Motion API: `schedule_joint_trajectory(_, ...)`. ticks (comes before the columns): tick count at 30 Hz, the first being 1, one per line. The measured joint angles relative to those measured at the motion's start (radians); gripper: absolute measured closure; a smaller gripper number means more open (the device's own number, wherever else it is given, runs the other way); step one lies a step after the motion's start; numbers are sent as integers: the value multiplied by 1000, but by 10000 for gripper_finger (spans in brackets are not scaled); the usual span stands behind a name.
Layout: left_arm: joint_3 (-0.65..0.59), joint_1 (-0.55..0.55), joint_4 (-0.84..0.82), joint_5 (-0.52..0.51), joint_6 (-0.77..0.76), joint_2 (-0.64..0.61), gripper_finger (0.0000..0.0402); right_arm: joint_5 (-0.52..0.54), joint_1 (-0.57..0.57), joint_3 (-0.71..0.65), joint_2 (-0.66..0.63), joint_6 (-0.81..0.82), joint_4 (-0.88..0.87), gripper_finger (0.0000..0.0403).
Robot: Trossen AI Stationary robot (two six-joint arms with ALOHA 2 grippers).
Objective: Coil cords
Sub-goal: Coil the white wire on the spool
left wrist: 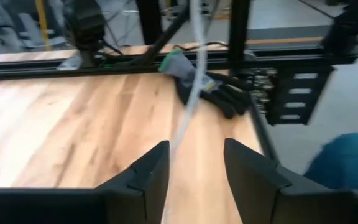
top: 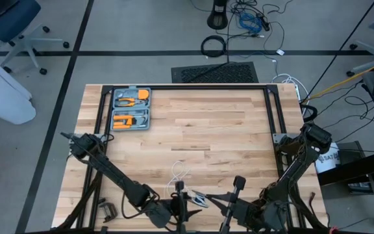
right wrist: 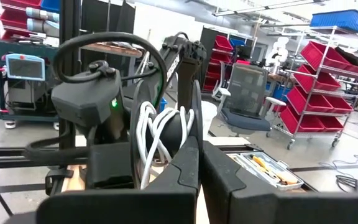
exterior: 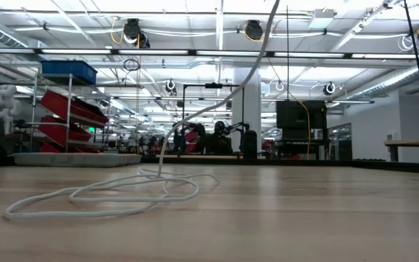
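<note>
The thin white cord [top: 178, 174] lies in loose loops [exterior: 108, 193] near the table's front edge. One strand rises from them [exterior: 217, 94] and leaves the low view at the top. My left gripper [top: 180, 203] [left wrist: 194, 149] stands open above the front edge, and that strand [left wrist: 188, 93] runs between its fingers. My right gripper [top: 208, 199] [right wrist: 197, 146] faces it, shut. Several white cord loops [right wrist: 160, 130] are bunched at its tips. My left gripper has the strand [left wrist: 174, 146] close beside one finger [left wrist: 148, 174]; I cannot tell whether it touches. My right gripper is shut on the bunch of cord loops [right wrist: 166, 140] at its tips, level, coming from the table's right. Its own fingers hide the exact place. The bunch is lifted clear.
A grey tool case [top: 130, 109] with orange tools sits at the far left of the table. A black glove [left wrist: 219, 90] lies by the black frame rail [left wrist: 166, 62]. The wooden top [top: 213, 123] shows bare between the case and the cord.
</note>
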Motion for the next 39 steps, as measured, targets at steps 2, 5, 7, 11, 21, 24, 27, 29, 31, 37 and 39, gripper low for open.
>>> schedule_joint_trajectory(2, 0, 0, 3, -24, 22, 2, 237, 0, 1, 0, 0, -14, 12, 403)
schedule_joint_trajectory(5, 0, 3, 2, -44, 42, 2, 236, 1, 1, 0, 0, -29, 33, 403)
schedule_joint_trajectory(7, 0, 4, 0, -52, 43, 2, 236, 1, 1, 0, 0, -30, 31, 403)
schedule_joint_trajectory(11, 0, 5, -4, -50, 44, 2, 236, 1, 1, 0, 0, -30, 31, 403)
schedule_joint_trajectory(21, 0, 7, -7, -2, 43, 2, 251, -1, 1, 0, 0, -21, 30, 403)
schedule_joint_trajectory(24, 0, 8, -7, 0, 45, 2, 257, -1, 1, 0, 0, -24, 33, 403)
schedule_joint_trajectory(27, 0, 13, -13, 1, 44, 2, 263, -2, 1, 0, 0, -25, 33, 403)
schedule_joint_trajectory(29, 0, 18, -16, 1, 42, 3, 267, -2, 1, 0, 0, -25, 33, 403)
schedule_joint_trajectory(31, 0, 19, -16, 0, 41, 3, 270, -2, 1, 0, 0, -22, 33, 403)
schedule_joint_trajectory(37, 0, 17, -18, 1, 18, 3, 279, -4, 1, 0, 0, -19, 33, 403)
schedule_joint_trajectory(39, 0, 18, -22, 1, 18, 3, 285, -4, 1, 0, 0, -21, 35, 403)
